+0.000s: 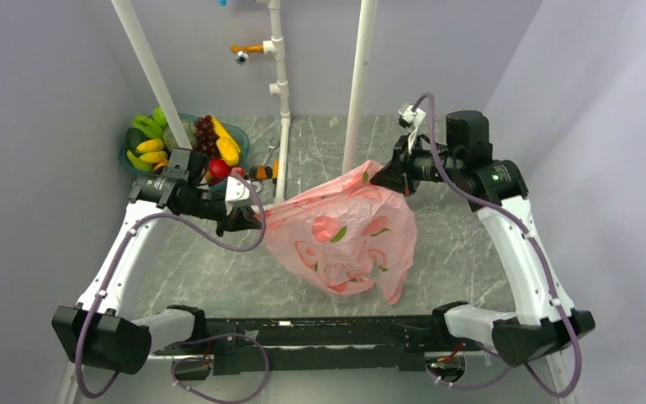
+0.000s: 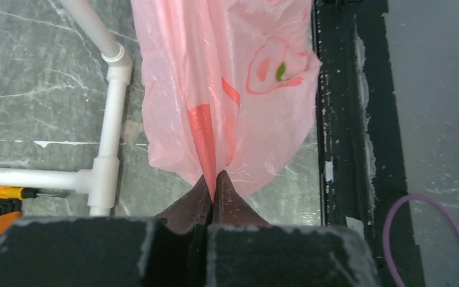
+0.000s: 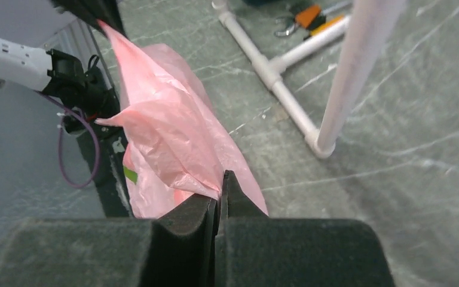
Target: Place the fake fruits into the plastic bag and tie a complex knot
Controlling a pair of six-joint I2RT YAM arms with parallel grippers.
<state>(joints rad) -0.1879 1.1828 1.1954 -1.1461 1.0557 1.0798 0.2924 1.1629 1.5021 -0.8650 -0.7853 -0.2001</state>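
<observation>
Step in hand (judged): bag preparation, ahead of any loading

- Left gripper (image 1: 246, 221) was pinched fully shut on a fold of the plastic bag (image 1: 345, 236); its wrist view showed pink film running straight into the closed tips.
- Right gripper (image 1: 384, 178) was likewise clamped tight on the bag's far upper edge.
- The bag hung with its upper edge taut between the two grips, and its lower part sagged onto the table (image 1: 454, 244) near the middle.
- The fake fruits (image 1: 210, 139) sat piled in the teal basin (image 1: 123, 158) at the far left corner, apart from the bag.
- No knot was visible.

Next move (judged): the mouth has to be found and spread. One arm must then let go to fetch fruit, so the other grip has to hold an opening that thin film will tend to collapse.

Unclear or hidden:
- Bag mouth and handle loops could not be told from the folds in any view.
- Whether anything lay inside could not be settled; the red and green marks read as prints.
- The basin was partly masked by the white pipe frame (image 1: 283, 143) and the left arm.
- The hand tools (image 1: 262, 171) by the pipe foot were too small to identify
</observation>
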